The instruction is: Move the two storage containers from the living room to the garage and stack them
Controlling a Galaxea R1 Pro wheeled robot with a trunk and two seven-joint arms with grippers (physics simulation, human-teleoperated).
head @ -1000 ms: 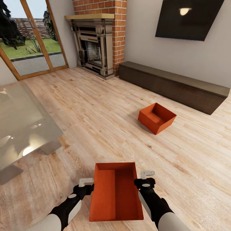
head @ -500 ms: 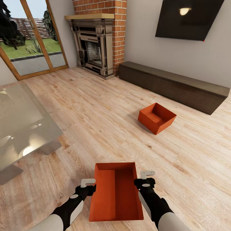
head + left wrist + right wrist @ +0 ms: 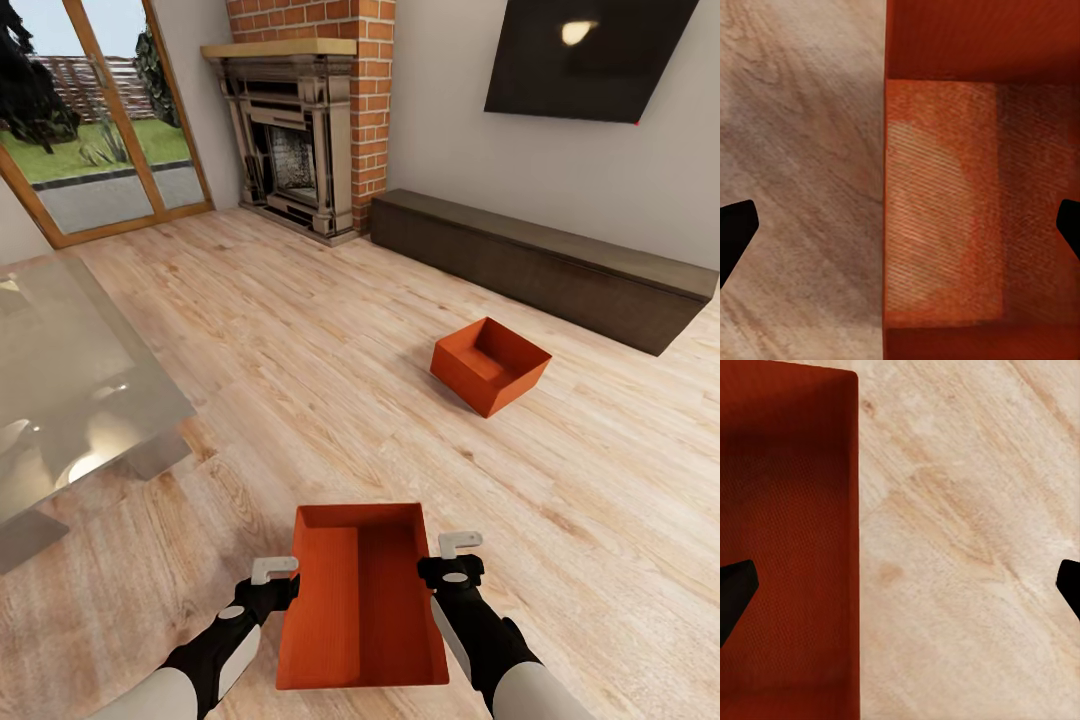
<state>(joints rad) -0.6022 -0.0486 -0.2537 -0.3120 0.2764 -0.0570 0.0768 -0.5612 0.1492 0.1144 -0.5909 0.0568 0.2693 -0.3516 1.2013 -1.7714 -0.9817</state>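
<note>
Centrally, at lower frame, an orange-red lidless rectangular bin (image 3: pixel 362 600) sits on light wood-plank floor (image 3: pixel 300 350), each wall straddled by a spread, released end effector, left (image 3: pixel 272 578) and right (image 3: pixel 455 556). Second bin (image 3: pixel 490 366) waits right of centre; no garage transfer done.

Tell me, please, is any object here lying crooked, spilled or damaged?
Nothing looks spilled or damaged. The far storage container sits on the wood-plank floor turned at an angle to the long dark cabinet, so it looks askew. The near storage container lies straight between the left gripper and right gripper.
</note>
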